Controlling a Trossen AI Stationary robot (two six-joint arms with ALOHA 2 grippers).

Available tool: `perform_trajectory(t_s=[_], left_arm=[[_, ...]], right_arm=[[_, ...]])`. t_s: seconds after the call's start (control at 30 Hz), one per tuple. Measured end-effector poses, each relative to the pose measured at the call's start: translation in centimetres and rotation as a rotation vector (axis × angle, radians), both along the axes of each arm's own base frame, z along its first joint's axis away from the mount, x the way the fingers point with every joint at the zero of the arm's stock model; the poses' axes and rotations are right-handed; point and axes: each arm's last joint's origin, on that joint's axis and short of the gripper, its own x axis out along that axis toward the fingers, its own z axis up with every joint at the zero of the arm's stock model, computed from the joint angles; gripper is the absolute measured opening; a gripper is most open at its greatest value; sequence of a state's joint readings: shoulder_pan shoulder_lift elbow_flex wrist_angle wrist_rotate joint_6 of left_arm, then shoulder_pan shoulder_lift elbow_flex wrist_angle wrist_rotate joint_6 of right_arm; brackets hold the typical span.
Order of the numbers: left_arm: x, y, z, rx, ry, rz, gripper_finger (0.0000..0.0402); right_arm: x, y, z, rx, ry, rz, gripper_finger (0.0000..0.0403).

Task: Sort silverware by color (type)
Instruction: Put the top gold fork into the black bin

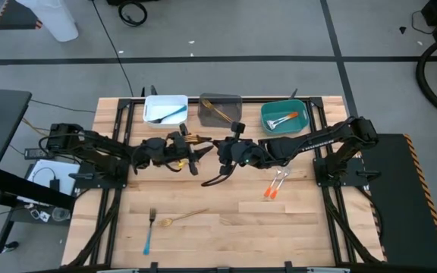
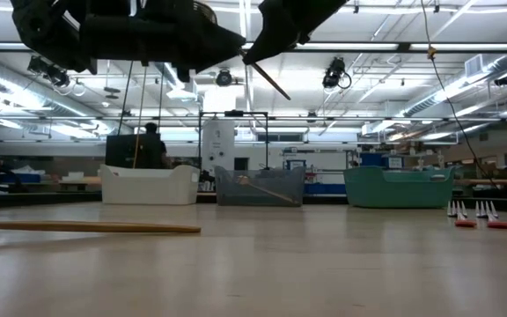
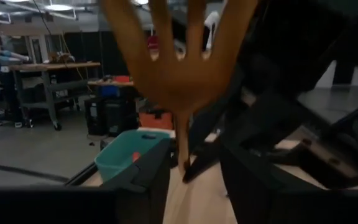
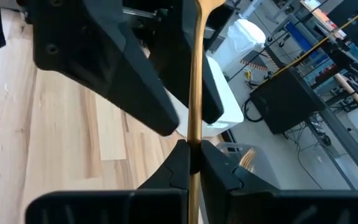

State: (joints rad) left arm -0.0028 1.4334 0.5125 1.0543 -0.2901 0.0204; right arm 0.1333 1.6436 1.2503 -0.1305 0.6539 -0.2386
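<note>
Mid-surface, at twelve o'clock: your right hand (image 4: 190, 155) pinches the gold fork (image 4: 194, 74), light, stiff, slippery, by its handle; your left hand (image 1: 190, 145) stands open.

A white rectangular plastic bin (image 1: 165, 109), a grey one (image 1: 220, 110) and a teal one (image 1: 284, 116) line the far edge of the pale wooden table (image 1: 226, 235).

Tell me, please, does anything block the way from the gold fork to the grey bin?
Nothing visible does. The right pincer holds the gold fork mid-table; the left pincer, open, is beside it. The grey bin stands just beyond at the table's far edge.
</note>
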Motion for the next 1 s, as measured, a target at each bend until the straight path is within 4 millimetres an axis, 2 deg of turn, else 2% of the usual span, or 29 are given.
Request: perform_trajectory(t_s=[0.37,0.77,1.0], left_arm=[[0.0,-0.3,-1.0,-0.009,0.122,-0.005,0.0164],[-0.2,-1.2,-2.5,-0.038,0.271,-0.014,0.0164],[-1.1,-1.5,-1.7,-0.045,0.305,0.016,0.0164]], right_arm=[[-0.3,-0.3,-0.4,-0.016,0.041,-0.044,0.0030],[-0.4,-3.0,-1.1,0.041,0.110,-0.060,0.0031],[-0.6,-4.0,-1.1,0.041,0.138,-0.060,0.0031]])
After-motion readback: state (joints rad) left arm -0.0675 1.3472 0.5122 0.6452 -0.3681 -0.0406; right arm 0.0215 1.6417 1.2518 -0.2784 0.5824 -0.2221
